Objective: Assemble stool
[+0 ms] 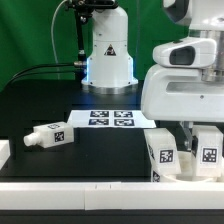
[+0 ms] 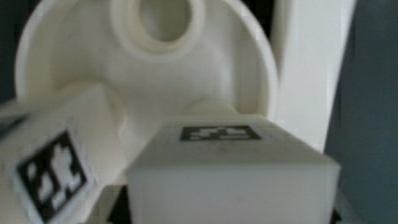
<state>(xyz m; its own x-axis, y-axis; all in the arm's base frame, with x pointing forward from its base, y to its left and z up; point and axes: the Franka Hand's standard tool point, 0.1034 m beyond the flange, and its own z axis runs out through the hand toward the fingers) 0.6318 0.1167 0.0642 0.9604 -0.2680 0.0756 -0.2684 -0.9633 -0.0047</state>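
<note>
Counting three legs (image 1: 50, 135) (image 1: 163, 156) (image 1: 207, 152) (tagged); one seat (image 2: 89, 70)

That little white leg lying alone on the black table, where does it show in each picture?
Exterior view: the lone leg lies on its side at the picture's lower left.
Wrist view: not in it.
Shared landmark: the tagged stool parts, at the exterior view's lower right, fill the wrist view.

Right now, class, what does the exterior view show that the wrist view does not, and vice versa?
Exterior only: the marker board, a loose leg lying on the table, and the arm's base. Wrist only: the hole in the seat, seen close. Both: tagged white stool parts.
</note>
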